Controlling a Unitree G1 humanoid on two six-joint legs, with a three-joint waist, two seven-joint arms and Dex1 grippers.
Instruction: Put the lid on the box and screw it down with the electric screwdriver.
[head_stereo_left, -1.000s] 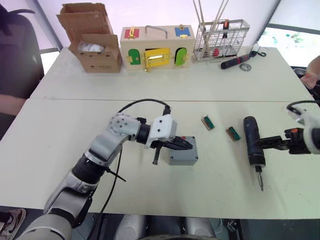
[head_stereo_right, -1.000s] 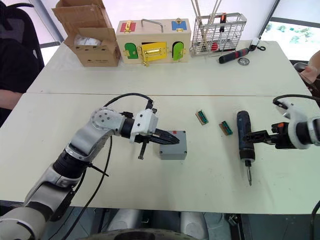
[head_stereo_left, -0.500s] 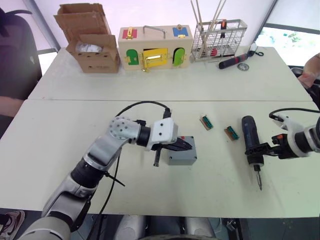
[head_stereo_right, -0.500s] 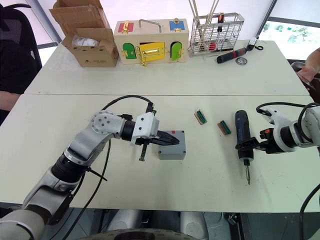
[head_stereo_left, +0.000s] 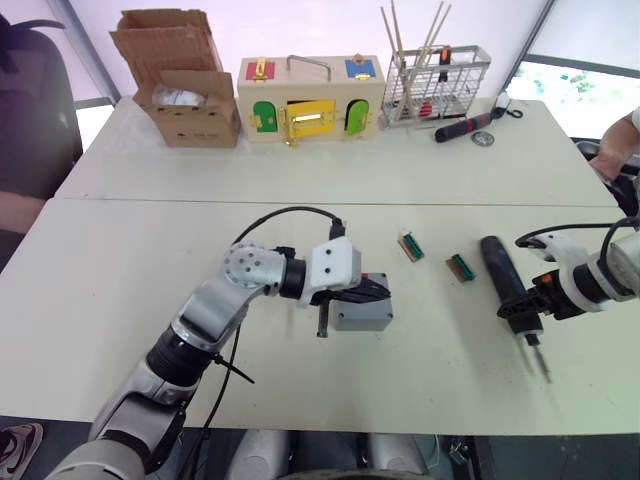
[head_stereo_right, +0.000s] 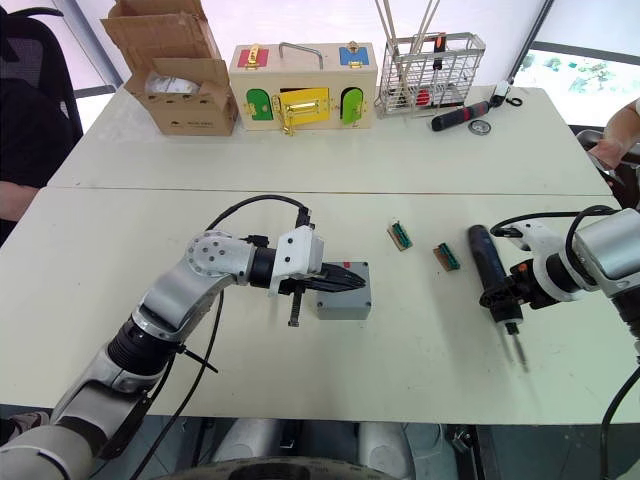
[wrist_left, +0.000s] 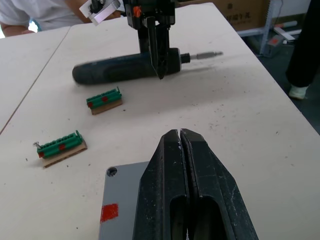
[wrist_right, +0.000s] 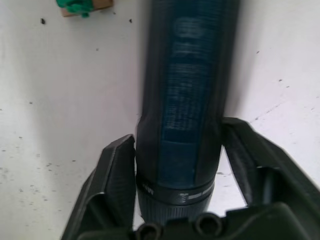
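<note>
Closing around the electric screwdriver, the right gripper now has 1 finger on each side of the dark barrel, near the end where the metal bit comes out. In the right wrist view both fingers touch the barrel, so I judge it is gripped, or very nearly so. 1 second ago this gripper was beside the tool and reached it only with the fingertips; half a second ago it was at the barrel, and the tool lay straight along the table. Now the screwdriver is turned a little, with the bit pointing more toward the robot's right. It seems to lie on the table; I cannot tell if it is lifted at all.

For the task this means the tool is almost in hand, and the next step would be to lift it and bring the bit to the box.

The left gripper has its 2 fingers pressed together, holding nothing, and they rest over the grey lid, which sits on the box near the middle of the table. Compared with the earlier frames, this arm and the box are nearly unchanged. The lid seems to be on already, with 1 screw hole visible at its corner. 2 small green connector blocks lie between the box and the screwdriver, as before.
</note>
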